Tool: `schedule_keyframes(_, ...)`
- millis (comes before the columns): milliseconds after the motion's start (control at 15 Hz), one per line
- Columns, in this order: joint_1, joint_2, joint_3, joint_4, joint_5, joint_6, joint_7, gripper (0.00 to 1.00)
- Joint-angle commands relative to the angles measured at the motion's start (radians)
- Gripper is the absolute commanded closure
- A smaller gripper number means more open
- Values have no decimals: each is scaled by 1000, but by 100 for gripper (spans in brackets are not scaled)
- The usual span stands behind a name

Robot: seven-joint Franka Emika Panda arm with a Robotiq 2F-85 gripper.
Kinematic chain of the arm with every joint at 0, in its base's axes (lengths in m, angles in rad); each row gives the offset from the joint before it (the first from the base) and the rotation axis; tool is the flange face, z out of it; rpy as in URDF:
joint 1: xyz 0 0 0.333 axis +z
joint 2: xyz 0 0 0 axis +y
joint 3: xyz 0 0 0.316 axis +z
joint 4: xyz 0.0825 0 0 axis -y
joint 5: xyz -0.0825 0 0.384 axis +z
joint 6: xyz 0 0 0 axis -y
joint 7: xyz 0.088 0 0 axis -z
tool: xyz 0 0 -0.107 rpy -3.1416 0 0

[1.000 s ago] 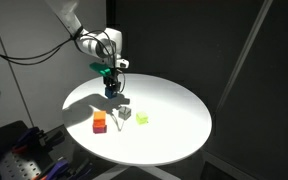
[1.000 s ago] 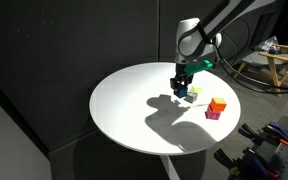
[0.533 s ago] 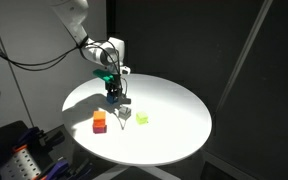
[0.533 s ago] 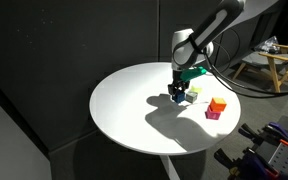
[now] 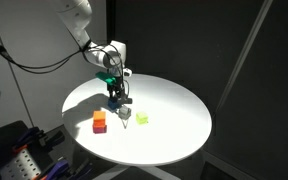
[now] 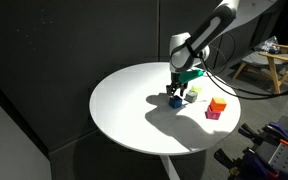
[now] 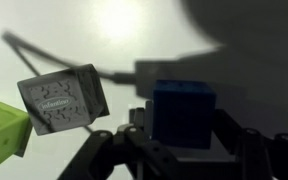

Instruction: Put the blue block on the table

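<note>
The blue block [image 7: 184, 110] sits between the opening fingers of the pincer [image 7: 182, 135], being let go on the white tabletop [image 6: 124, 110]. It looks touching or nearly touching the surface, near the grey block [image 7: 64, 100], with room to release it.

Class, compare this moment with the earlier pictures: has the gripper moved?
Yes. Judged against the red-orange cube, the gripper has come down toward the table, with the blue block between its jaws.
</note>
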Motion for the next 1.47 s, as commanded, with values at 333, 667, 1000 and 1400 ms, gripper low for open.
schedule_keyframes(333,0,-53,-12,-17,-2,-32,-3,0)
schedule_keyframes(667,-13,-166,-16,-85,13,-90,10,0)
schedule_keyframes(1000,-19,-298,-36,-168,12,-131,62,0)
schedule_keyframes(1400,-49,-448,-48,-301,11,-133,47,0)
